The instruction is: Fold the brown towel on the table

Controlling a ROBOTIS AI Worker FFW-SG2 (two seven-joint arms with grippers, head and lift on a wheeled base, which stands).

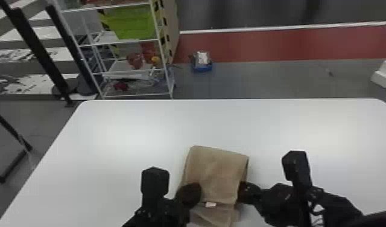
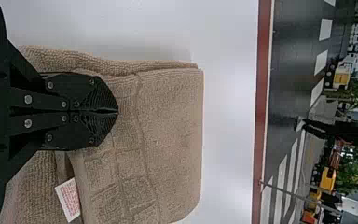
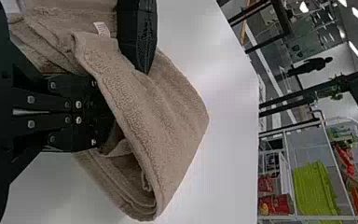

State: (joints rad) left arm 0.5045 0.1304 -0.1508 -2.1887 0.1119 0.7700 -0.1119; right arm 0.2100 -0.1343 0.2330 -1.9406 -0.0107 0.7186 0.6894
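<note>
Brown towel [image 1: 216,172], one, partly folded, lying on the white counter [image 1: 126,135] between the left tool [image 1: 193,193] and the right tool [image 1: 244,190]; its upper layers extend beyond both tools, away from the robot, and a lower layer runs back between them toward the robot. Left tool: fingers pressed together, laid over the towel near its left side, tips meeting on the cloth; whether any cloth is pinched between them, cannot be told. Right tool: fingers pressed together at the towel's right side, forward ends tucked under the upper layer, which arches over them as an open fold; whether they pinch cloth is hidden. White label [image 1: 210,204], one, on the towel, between the two tools, at the near edge of the upper layer. White rack [image 1: 164,55], standing on the floor beyond the counter, ahead of the left tool and off to its left, bearing a lime-green container [image 1: 132,25]. Blue item [image 1: 203,68], on the floor beyond the counter, ahead of both tools and just beside the rack.
</note>
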